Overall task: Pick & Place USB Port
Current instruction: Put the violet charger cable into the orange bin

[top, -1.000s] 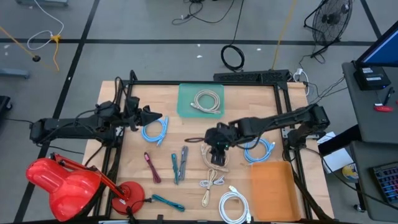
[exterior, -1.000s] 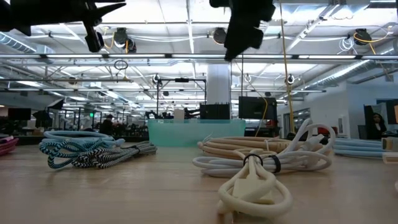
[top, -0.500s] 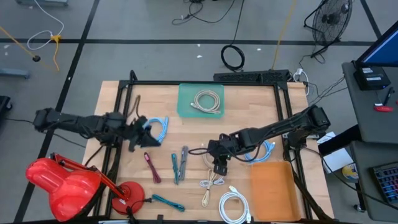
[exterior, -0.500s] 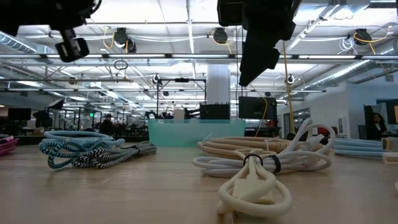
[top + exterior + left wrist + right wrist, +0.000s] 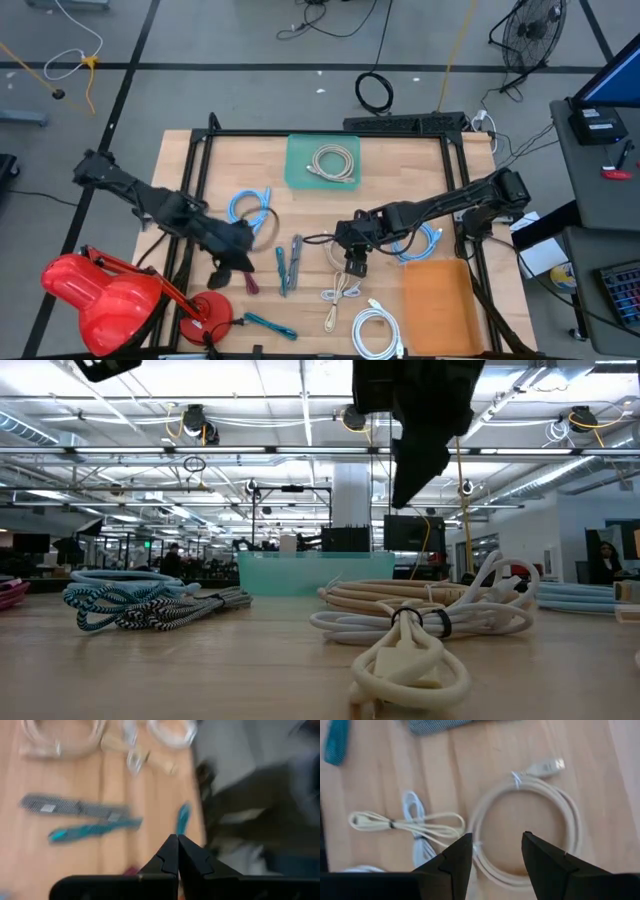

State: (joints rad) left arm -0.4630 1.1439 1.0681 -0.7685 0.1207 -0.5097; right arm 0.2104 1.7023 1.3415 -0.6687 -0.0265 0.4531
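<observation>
One beige coiled cable [image 5: 333,163] already lies in the teal tray [image 5: 298,172] at the upper middle of the high view, so by the look of it one placement is done. The orange tray [image 5: 441,300] at the lower right holds nothing that shows.

The rest is scattered on the table [image 5: 400,160]: a light blue cable [image 5: 248,208] left of centre, teal and grey cables [image 5: 288,262] in the middle, a dark red cable [image 5: 243,268] beside them, a white coil [image 5: 376,330] at the bottom and another blue cable [image 5: 417,241] to the right.

The right hand [image 5: 354,262] hangs just right of centre with its fingers parted and nothing between them, directly over a cream coiled cable [image 5: 525,827], which seems the next pick. The left hand [image 5: 226,272] is clenched on nothing, at the lower left, near the dark red cable.

So most of the sorting is still to do, and no cable is in a hand.
</observation>
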